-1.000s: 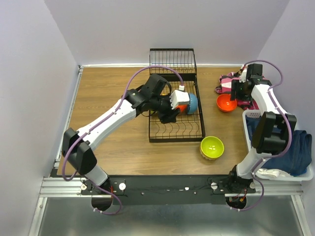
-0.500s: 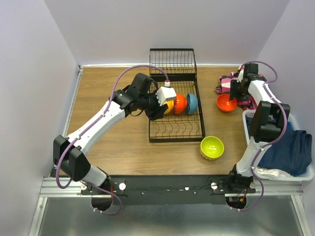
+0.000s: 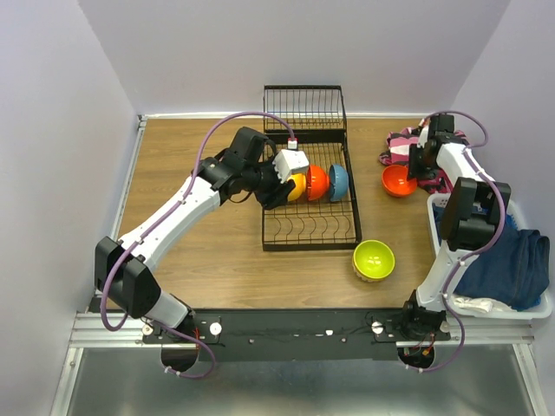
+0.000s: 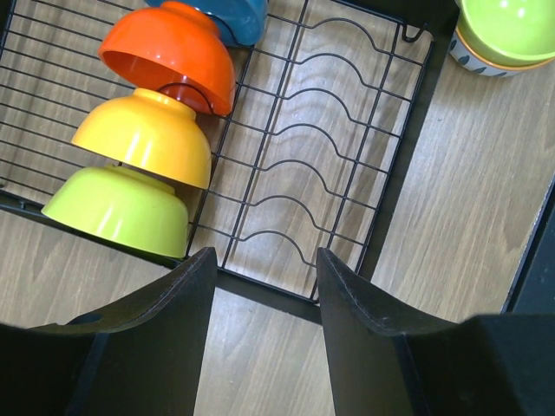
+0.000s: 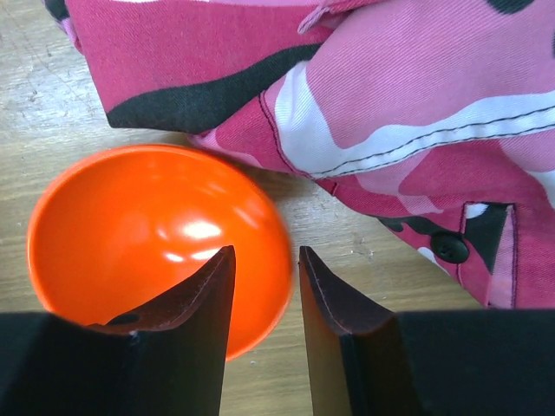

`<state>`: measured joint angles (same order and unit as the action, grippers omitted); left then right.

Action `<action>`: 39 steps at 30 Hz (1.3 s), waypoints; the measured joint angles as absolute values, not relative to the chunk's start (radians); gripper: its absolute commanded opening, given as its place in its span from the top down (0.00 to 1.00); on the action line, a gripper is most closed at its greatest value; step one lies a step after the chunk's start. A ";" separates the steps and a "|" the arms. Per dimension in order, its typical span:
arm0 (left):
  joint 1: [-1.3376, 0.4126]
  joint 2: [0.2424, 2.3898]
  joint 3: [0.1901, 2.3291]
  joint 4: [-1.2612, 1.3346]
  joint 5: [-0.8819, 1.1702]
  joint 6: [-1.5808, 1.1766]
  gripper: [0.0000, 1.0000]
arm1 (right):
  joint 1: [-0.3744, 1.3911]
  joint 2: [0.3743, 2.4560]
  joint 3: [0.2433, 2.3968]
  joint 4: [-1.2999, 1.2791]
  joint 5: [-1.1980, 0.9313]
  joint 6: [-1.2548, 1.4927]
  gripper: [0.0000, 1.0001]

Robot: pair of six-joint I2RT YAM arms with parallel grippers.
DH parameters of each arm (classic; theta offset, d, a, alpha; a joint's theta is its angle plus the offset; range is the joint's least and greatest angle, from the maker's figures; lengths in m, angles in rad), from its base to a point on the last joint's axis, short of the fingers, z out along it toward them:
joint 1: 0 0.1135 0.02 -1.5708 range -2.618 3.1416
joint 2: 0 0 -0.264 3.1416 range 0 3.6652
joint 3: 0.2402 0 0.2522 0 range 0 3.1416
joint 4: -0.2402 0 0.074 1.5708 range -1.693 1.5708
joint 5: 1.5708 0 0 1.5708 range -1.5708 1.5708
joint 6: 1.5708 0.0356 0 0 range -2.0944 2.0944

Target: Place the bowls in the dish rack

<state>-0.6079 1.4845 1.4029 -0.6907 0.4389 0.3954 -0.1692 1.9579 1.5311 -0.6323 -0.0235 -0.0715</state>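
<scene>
Four racked: the racked lime bowl [image 4: 121, 208], yellow bowl [image 4: 147, 139], orange bowl [image 4: 169, 56] and blue bowl [image 4: 230, 13] stand on edge, nested in one row of the dish rack [image 3: 310, 248].
Left gripper [image 4: 264, 260]: it hovers over the rack's left edge, just beside the racked lime bowl. Its fingers are apart and hold nothing.
Free slots: the row of curved tines beside the loaded row is bare.
Three left on the desk [image 3: 191, 156]: the loose lime bowl [image 3: 374, 258] sits upright in a patterned bowl near the rack's corner. The red-orange bowl [image 5: 147, 225] sits upright farther right.
Right gripper [image 5: 265, 251]: its fingers are apart and straddle the red-orange bowl's rim, one over the inside and one outside — not yet pinched, by the look of it.
Step in hand: most likely taking the red-orange bowl by its rim.
Doing it well: the fingers should go deep enough over the rim before closing, since the glaze looks slippery. A straight lift would suit before carrying it across to the rack.
Hazard: the pink cloth [image 5: 390, 104] lies just beside the bowl, so the outer finger should stay off the fabric.
</scene>
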 measured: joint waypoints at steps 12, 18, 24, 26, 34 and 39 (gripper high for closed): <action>-0.600 1.482 1.378 -0.677 0.439 0.395 0.41 | -0.169 1.958 1.526 -0.633 -0.037 -0.075 0.75; -0.589 1.477 1.361 -0.673 0.439 0.391 0.41 | -0.169 1.956 1.494 -0.628 -0.048 -0.080 0.85; -0.567 1.451 1.330 -0.669 0.442 0.377 0.41 | -0.170 1.949 1.480 -0.619 -0.075 -0.083 0.99; -0.557 1.442 1.323 -0.668 0.444 0.373 0.41 | -0.169 1.944 1.480 -0.622 -0.078 -0.084 0.99; -0.513 1.368 1.308 -0.666 0.446 0.376 0.41 | -0.169 1.788 1.480 -0.696 -0.098 -0.086 0.99; -0.496 1.285 1.295 -0.664 0.434 0.399 0.40 | -0.115 1.536 1.486 -0.752 -0.112 -0.094 0.99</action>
<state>-0.4957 1.2854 1.2945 -0.6643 0.4335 0.3988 -0.1146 1.5360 1.4864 -0.7517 -0.1120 -0.0940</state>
